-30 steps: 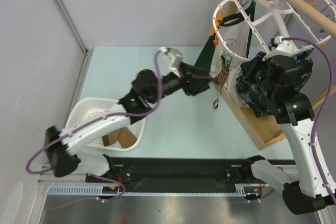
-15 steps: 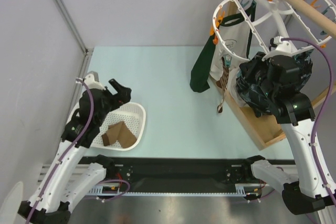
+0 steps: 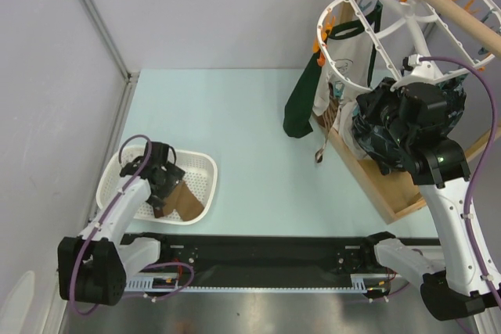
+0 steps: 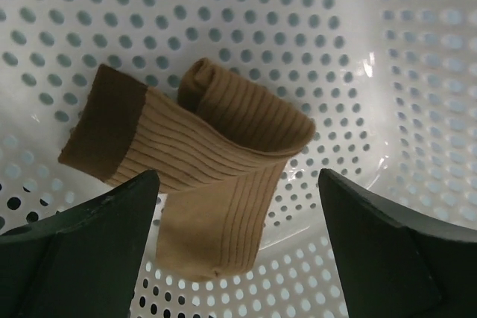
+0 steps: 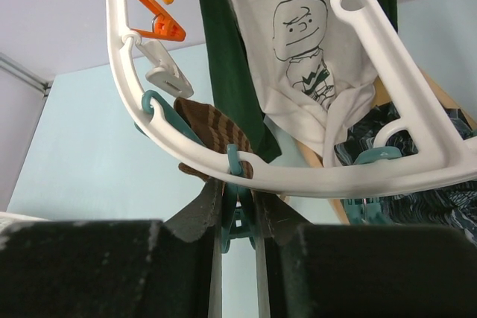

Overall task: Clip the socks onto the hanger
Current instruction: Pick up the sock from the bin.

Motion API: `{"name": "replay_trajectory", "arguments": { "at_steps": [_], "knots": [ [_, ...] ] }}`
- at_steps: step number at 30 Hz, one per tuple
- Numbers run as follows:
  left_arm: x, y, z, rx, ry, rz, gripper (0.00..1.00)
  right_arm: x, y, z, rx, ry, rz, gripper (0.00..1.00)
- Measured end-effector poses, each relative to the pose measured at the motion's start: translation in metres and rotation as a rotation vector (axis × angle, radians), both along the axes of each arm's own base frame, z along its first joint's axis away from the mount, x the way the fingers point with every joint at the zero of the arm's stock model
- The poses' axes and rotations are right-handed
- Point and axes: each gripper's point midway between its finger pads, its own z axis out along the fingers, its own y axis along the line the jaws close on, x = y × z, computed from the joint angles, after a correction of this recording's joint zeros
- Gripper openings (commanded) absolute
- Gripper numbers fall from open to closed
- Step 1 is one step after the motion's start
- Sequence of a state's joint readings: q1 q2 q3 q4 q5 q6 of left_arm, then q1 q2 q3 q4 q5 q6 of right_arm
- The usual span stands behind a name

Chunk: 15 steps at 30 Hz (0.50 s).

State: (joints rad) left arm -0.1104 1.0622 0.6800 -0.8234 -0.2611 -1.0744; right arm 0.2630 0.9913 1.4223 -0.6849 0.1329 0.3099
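In the white basket (image 4: 373, 72) at the left of the table, the left gripper (image 4: 238, 184) hangs with its jaws spread wide, one on each side of one folded tan ribbed sock (image 4: 201, 147). Nothing is held. At the hanger (image 5: 335, 180), the right gripper (image 5: 238, 221) is pinched onto a teal clip (image 5: 235, 160) on the rim, beside a brown striped sock (image 5: 212, 128). Whether that sock sits inside the clip cannot be told.

Hazards:
- The sock is folded over itself. Closing on the crossing point probably lifts both layers, and the looser one may unfold in transit.
- A deep descent may press the fingertips onto the perforated floor and drag the basket.
- The hanger looks free to swing, so any sideways pull may slip the clip from the pinch.
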Motion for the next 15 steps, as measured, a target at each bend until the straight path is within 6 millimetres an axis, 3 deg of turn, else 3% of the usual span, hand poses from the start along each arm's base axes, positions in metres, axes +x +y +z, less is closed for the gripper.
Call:
{"name": "replay_trajectory", "arguments": {
  "at_steps": [3,4,5,7,8,9,10,15],
  "knots": [
    [-0.01,0.002,-0.017,-0.029,0.032,0.068,0.88,-0.001,0.0,0.001,0.002,-0.002,0.004,0.0],
    [-0.011,0.001,-0.021,-0.04,0.041,0.085,0.82,-0.001,0.001,0.001,0.002,-0.003,0.006,0.0],
    [-0.011,0.001,-0.025,-0.051,0.049,0.096,0.64,-0.001,0.001,0.001,0.004,-0.004,0.01,0.0],
    [-0.01,-0.001,-0.034,-0.075,0.07,0.121,0.45,-0.002,0.002,0.001,0.005,-0.003,0.013,0.0],
    [-0.008,-0.001,-0.037,-0.082,0.078,0.127,0.25,-0.002,0.002,0.001,0.006,-0.003,0.015,0.0],
    [-0.006,-0.001,-0.039,-0.086,0.08,0.13,0.17,-0.002,0.003,0.001,0.007,-0.003,0.017,0.0],
    [-0.003,-0.001,-0.04,-0.086,0.074,0.12,0.0,-0.002,0.003,0.001,0.008,-0.003,0.018,0.0],
    [0.015,0.002,-0.022,-0.022,0.021,0.04,0.0,-0.002,0.004,0.002,0.011,-0.003,0.023,0.0]
  ]
}}
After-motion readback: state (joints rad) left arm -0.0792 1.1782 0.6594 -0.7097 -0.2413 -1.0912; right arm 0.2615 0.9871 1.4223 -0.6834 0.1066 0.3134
